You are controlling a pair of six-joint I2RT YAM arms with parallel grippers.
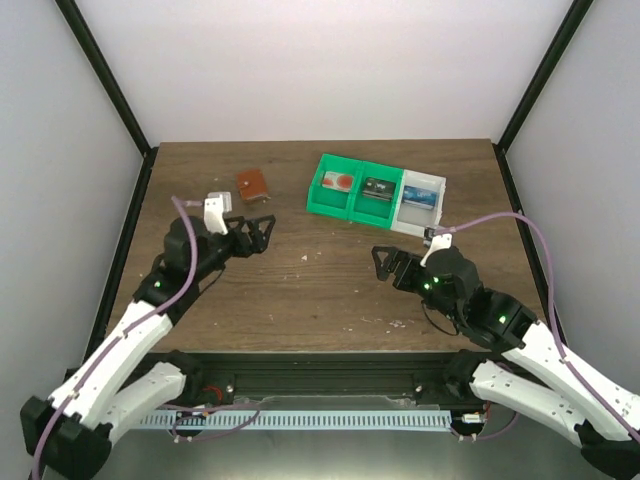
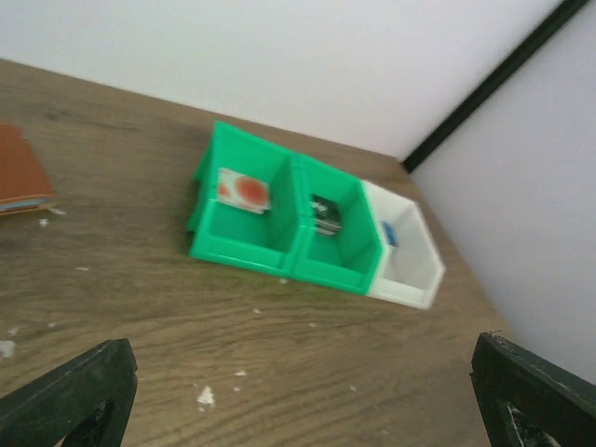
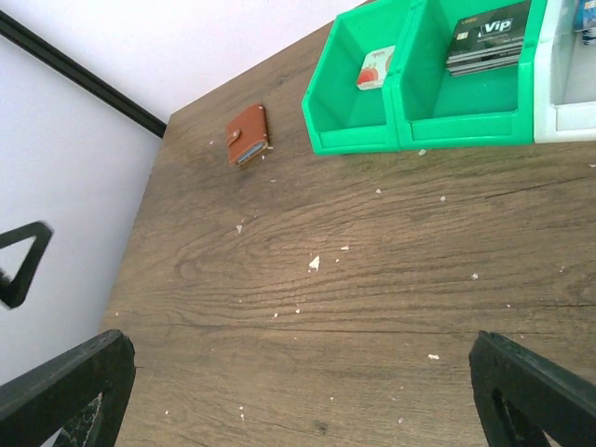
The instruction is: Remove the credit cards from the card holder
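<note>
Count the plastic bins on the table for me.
3, touching in one row toward the table's far right: left green bin, middle green bin, and white bin at the right end. No others seem hidden.

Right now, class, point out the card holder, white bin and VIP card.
card holder [image 3: 248,134], right wrist view, brown cover.
white bin [image 2: 402,289], left wrist view, near wall.
VIP card [image 3: 489,37], right wrist view, printed face.

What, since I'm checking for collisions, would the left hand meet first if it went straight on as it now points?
Probably the wall beyond the green bins, which lie ahead of the open left hand across the table; the card holder sits off to its left. Depth is unclear.
</note>
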